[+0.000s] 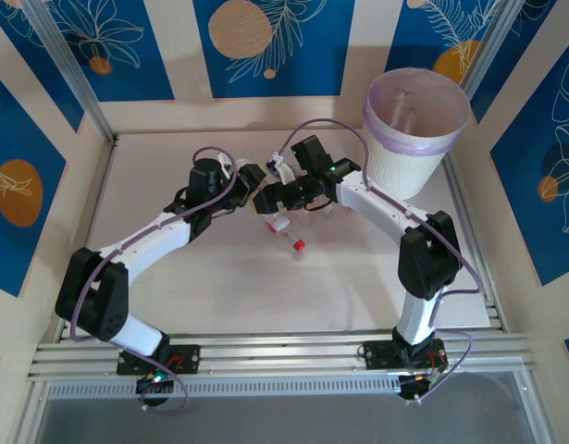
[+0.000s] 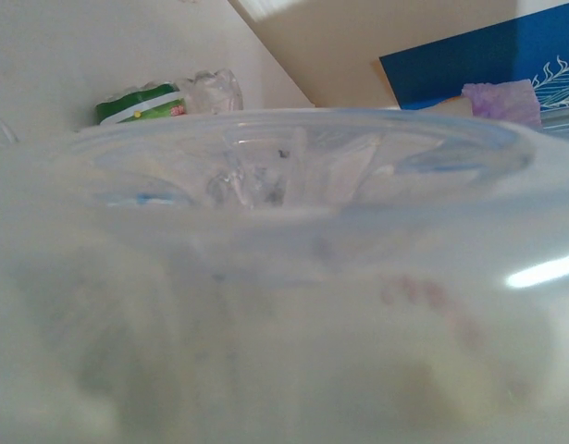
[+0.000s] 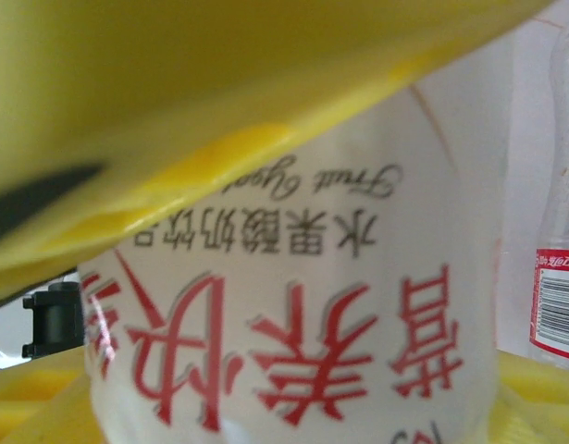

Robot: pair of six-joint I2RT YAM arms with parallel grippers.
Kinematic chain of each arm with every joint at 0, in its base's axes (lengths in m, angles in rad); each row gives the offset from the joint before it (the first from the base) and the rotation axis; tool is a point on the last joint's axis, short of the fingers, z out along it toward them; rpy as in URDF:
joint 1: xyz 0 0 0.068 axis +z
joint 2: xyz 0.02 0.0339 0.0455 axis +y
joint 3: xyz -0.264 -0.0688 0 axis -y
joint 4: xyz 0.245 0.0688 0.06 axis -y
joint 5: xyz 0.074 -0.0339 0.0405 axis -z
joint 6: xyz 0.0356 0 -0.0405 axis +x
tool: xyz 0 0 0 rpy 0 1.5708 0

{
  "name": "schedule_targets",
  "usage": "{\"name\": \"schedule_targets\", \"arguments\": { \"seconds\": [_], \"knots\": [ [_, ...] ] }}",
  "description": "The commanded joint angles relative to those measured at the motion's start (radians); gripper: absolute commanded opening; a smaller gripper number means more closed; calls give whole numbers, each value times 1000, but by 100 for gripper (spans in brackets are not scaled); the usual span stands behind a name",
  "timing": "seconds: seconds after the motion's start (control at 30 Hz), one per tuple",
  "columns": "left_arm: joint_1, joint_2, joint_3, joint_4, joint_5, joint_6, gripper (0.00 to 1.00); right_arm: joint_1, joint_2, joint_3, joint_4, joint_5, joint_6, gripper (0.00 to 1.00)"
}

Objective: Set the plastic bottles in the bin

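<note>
Yellow fingers (image 3: 219, 74) of the right gripper (image 1: 273, 202) bracketed a white bottle (image 3: 293, 305) with red lettering, one above it and one below in the right wrist view. You could not tell whether the jaws were clamped on it or merely standing around it. A second, red-labelled bottle (image 3: 554, 305) showed at the right edge of that frame.

The left gripper (image 1: 252, 178) had a clear bottle (image 2: 284, 277) hard against its camera with the fingers hidden, so you could not confirm a grip there. A green bottle (image 2: 141, 102) lay at the upper left of the left wrist view.

Both arms were folded inward, elbows out, with the wrists meeting at the centre of the table (image 1: 191, 287), probably to pass a bottle from the left gripper to the right. One red-capped bottle (image 1: 298, 245) lay just below the grippers. The bin (image 1: 415, 129) stood at the upper right of the top view, beyond the right forearm, so you would have judged a lift and swing toward it as the likely next move.
</note>
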Motion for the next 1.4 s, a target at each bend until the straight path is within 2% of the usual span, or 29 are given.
{"name": "schedule_targets", "arguments": {
  "seconds": [0.0, 0.07, 0.1, 0.17, 0.23, 0.27, 0.33, 0.7, 1.07, 1.37],
  "knots": [
    [-9, 5, 28, 40, 17, -7, 32, -11, -1, -18, 28, -38, 17, 71],
    [-9, 6, 28, 42, 17, -11, 38, -16, -3, -24, 35, -37, 22, 67],
    [-8, 6, 27, 44, 19, -12, 43, -18, -3, -24, 35, -38, 21, 65],
    [-8, 6, 24, 49, 20, -17, 59, -20, -3, -27, 36, -37, 22, 62],
    [-8, 3, 17, 49, 12, -26, 82, -22, -4, -30, 37, -36, 21, 61],
    [-8, 3, 15, 49, 10, -26, 90, -22, -4, -30, 37, -34, 21, 60],
    [-8, 2, 11, 46, 8, -28, 100, -24, -8, -36, 42, -26, 21, 58],
    [-2, -6, -10, 32, -3, -31, 100, -55, -20, -38, 33, 8, 21, 54],
    [38, -94, -134, -14, -13, -6, 100, -96, -82, 92, -167, 185, -107, 50],
    [44, -124, -215, -17, -15, -7, 98, -160, -108, 297, -303, 383, -222, 48]
  ]
}}
